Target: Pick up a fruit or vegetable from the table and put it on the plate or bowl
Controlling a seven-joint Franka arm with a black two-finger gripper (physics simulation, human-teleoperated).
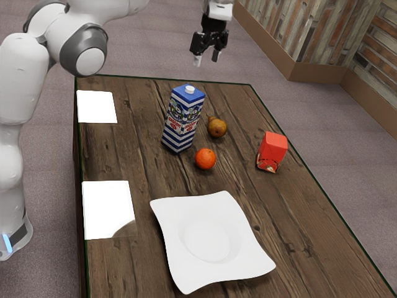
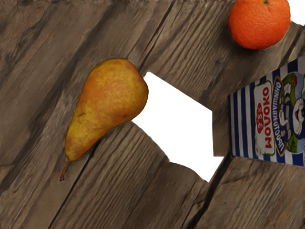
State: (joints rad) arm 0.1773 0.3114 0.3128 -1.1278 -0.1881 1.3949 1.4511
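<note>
Dark, knotty wood makes up the table (image 1: 136, 167), and the black gripper (image 1: 206, 57) hangs high above its far edge, jaws apart with nothing between them. Below it and nearer to me the pear (image 1: 217, 127) lies on its side, just beside the blue-striped milk carton (image 1: 183, 118), toward the exterior view's right of it. The orange (image 1: 205, 159) sits a little nearer, also close to the carton. The white plate (image 1: 192, 267) lies at the near end with nothing on it. A red box (image 1: 272, 151) stands well apart toward the exterior view's right.

From where I stand, the descent looks like the risky part. In the wrist view the pear lies under the hand, so I'd guess it is the target. Its tapered body could squirt out if the fingers close across the narrow neck rather than the fat belly. The carton stands tall and close, and a finger coming down on that side might clip it and topple it onto the orange. The orange is round and would roll freely if nudged.
</note>
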